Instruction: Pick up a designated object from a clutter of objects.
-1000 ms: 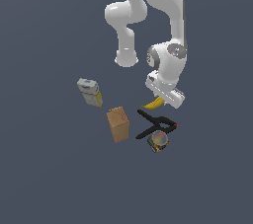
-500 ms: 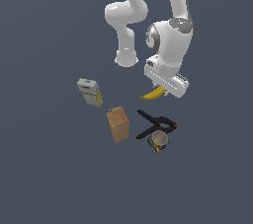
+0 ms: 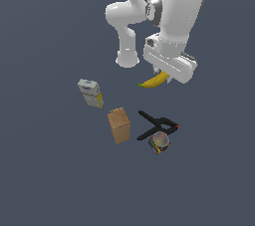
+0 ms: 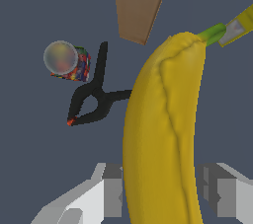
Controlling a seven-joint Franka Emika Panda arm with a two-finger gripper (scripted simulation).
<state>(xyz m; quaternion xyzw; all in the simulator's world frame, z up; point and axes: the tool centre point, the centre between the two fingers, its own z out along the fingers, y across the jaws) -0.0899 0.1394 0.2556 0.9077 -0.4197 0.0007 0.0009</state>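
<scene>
The fingers [image 4: 111, 196] are clamped on the banana [image 3: 153, 80] — it hangs in the air above the table [image 3: 45, 170], clear of the clamp [image 3: 155, 123], box [image 3: 119, 125] and cube [image 3: 159, 143].

Banana [image 3: 154, 80]: bright yellow, green stem tip; wrist view shows darker yellow creases along the peel. Clamp [image 3: 155, 123]: black, red tips. Box at centre of the exterior view [image 3: 119, 125]: tan, speckled cardboard-like top, darker brown side. Box at left [image 3: 90, 92]: grey with a yellow edge. Cube [image 3: 159, 142]: multicoloured, red, blue and green patches, with a pale translucent sphere over it. Gripper [image 4: 161, 196]: white and grey. Arm [image 3: 169, 11]: white. Floor [image 3: 50, 170]: uniform dark slate blue.
</scene>
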